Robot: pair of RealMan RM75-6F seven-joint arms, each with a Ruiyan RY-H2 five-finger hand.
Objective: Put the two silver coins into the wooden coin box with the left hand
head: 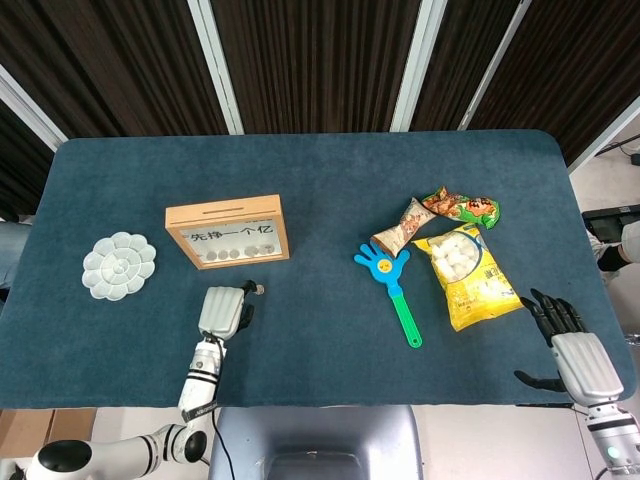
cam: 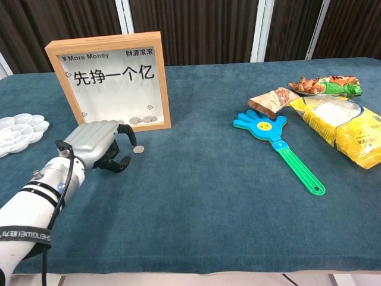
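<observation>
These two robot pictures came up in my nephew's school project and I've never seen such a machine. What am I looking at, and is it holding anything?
It is a two-armed robot with humanlike hands, at a table with a blue cloth. One picture looks down from its head, the other forward from its chest. Its left hand reaches for a silver coin on the table, not yet held, just in front of a wooden coin box that already holds some coins. Its right hand hovers open above the table's edge, holding nothing. Also lying there: a white paint palette, a blue hand-shaped clapper with a green handle, and three snack bags.
</observation>
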